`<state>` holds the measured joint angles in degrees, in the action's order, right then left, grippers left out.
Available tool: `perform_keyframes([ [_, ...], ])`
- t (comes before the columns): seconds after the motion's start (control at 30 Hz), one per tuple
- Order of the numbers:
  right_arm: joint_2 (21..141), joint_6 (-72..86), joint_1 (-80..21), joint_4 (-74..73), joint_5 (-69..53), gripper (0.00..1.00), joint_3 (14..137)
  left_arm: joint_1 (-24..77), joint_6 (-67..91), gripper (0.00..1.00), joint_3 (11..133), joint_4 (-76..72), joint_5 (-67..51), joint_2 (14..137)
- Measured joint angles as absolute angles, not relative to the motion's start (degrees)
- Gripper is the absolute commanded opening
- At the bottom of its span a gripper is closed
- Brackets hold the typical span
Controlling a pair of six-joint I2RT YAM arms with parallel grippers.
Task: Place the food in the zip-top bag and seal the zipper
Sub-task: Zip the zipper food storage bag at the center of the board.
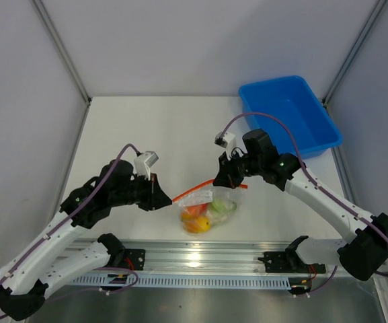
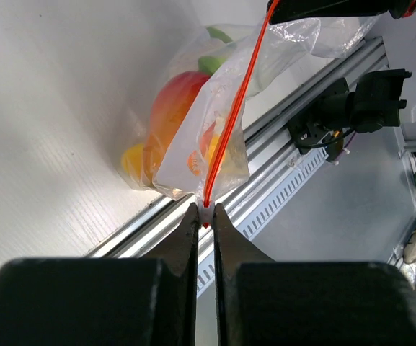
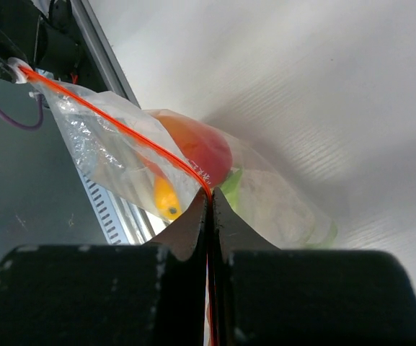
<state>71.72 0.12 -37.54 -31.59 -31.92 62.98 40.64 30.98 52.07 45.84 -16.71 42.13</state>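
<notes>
two arms hold a clear bag stretched between them over the near middle of the bench. the left gripper has its jaws pinching the left end of the zipper, right at the bag's corner. the right gripper has its jaws pressed together on the same orange-red strip further to the right. the strip runs taut and straight from one gripper to the other, rising slightly toward the right in the top view. whether it is sealed along its whole length cannot be told.

the food is all inside the bag, bunched in the sagging bottom below the zipper: a red-orange piece, a yellow-orange piece and a white-and-green lump. the loaded bottom hangs down to the bench's near edge, just beside the metal rail that carries the arm bases. a blue bin stands at the far right corner of the bench, well apart from the bag.
</notes>
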Motion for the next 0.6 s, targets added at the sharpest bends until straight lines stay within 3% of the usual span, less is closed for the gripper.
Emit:
perform_keyframes([
  [0.07,71.2,1.0,-37.5,-31.0,-32.2,0.00,62.3,40.6,31.0,0.04,52.2,46.2,-15.9,41.6],
  [0.13,70.7,2.0,-37.5,-30.2,-32.8,0.00,61.9,40.6,31.0,0.32,52.2,46.4,-14.9,41.1],
  [0.17,70.5,2.2,-37.5,-29.8,-32.9,0.00,61.7,40.6,31.1,0.61,52.2,46.6,-14.2,40.7],
  [0.23,70.5,3.1,-37.3,-29.3,-32.8,0.00,61.5,40.6,31.4,0.74,52.2,47.6,-13.2,39.8],
  [0.27,70.5,3.6,-37.3,-28.7,-32.9,0.00,61.2,40.6,31.8,0.86,52.2,47.9,-12.6,39.3],
  [0.47,70.5,8.1,-37.0,-25.8,-33.9,0.00,59.3,40.6,34.4,0.96,50.4,47.4,-8.4,34.8],
  [0.6,70.5,10.3,-37.0,-23.7,-34.9,0.00,58.4,40.6,37.0,0.96,47.1,46.2,-4.6,30.8],
])
